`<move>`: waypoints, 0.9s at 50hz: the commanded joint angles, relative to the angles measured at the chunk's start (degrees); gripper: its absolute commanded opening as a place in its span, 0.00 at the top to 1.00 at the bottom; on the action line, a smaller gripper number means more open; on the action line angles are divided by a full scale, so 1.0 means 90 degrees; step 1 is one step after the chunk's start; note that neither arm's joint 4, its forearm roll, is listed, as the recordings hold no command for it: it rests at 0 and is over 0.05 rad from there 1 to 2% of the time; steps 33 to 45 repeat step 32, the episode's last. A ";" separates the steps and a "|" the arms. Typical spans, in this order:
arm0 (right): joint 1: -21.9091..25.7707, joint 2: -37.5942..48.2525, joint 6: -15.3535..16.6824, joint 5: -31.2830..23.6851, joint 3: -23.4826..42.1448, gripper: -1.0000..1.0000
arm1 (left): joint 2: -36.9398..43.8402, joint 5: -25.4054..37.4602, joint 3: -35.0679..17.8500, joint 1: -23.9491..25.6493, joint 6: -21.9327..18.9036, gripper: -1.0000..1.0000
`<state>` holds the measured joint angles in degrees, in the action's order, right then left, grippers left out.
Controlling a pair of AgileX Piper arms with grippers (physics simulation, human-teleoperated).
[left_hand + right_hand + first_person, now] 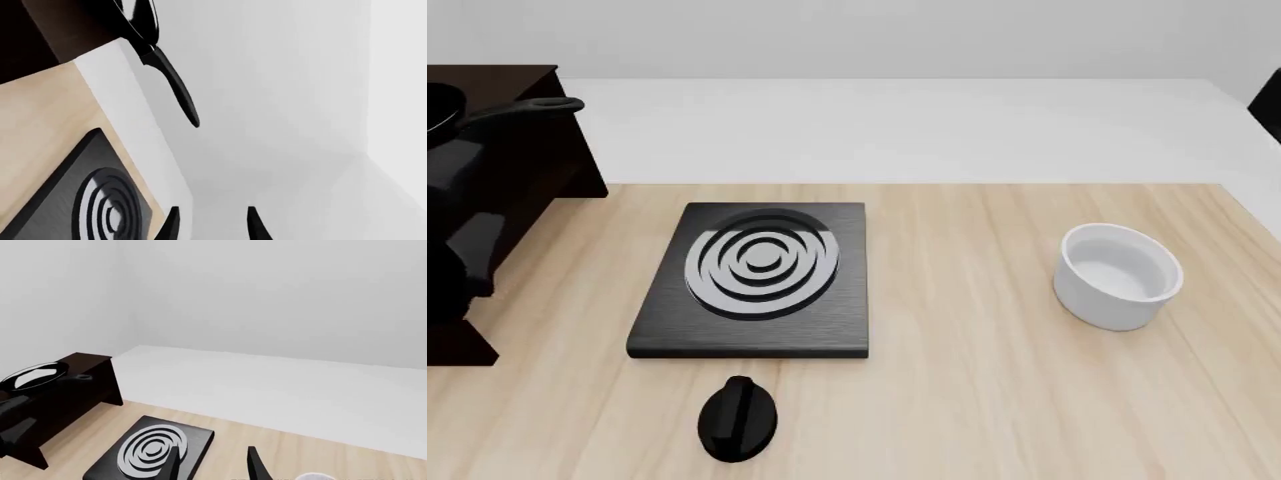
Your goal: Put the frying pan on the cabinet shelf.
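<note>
The frying pan (pixel 441 108) rests on top of the dark cabinet shelf (pixel 521 150) at the far left, its long handle (pixel 531 106) pointing right past the cabinet's edge. From the right wrist view the pan (pixel 33 376) shows its glossy inside and lies flat on the cabinet (pixel 77 395). My left gripper (pixel 212 227) is open and holds nothing; the pan (pixel 139 20) and its handle (pixel 172 82) are well ahead of its fingertips. The left arm (pixel 461 250) stands in front of the cabinet. My right gripper (pixel 212 467) is open and empty, high over the table.
A square black hob (pixel 758 278) with white rings lies at the table's middle left. A black oval knob (pixel 739 420) sits in front of it. A white bowl (pixel 1116 276) stands at the right. The right arm (pixel 1269 100) shows at the right edge.
</note>
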<state>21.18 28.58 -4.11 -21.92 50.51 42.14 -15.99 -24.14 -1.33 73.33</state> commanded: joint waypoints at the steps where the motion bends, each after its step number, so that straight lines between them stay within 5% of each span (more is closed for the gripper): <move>1: -0.0086 -0.0285 -0.0091 -0.0063 -0.0161 0.00 | -0.1191 0.1382 -0.0135 0.0207 -0.0766 0.00; 22: -0.0187 -0.0841 -0.0479 -0.0078 -0.0583 0.00 | -0.2561 0.3451 -0.0400 0.0468 -0.1657 0.00; 27: -0.0179 -0.0929 -0.0506 -0.0021 -0.0689 0.00 | -0.2440 0.3679 -0.0704 0.0358 -0.2199 0.00; 30: -0.0161 -0.1000 -0.0559 0.0035 -0.0766 0.00 | -0.2454 0.3658 -0.0605 0.0347 -0.2086 0.00; 32: -0.0165 -0.1038 -0.0598 0.0103 -0.0884 0.00 | -0.2364 0.3798 -0.0822 0.0304 -0.2481 0.00; 45: -0.0165 -0.1038 -0.0598 0.0103 -0.0884 0.00 | -0.2364 0.3798 -0.0822 0.0304 -0.2481 0.00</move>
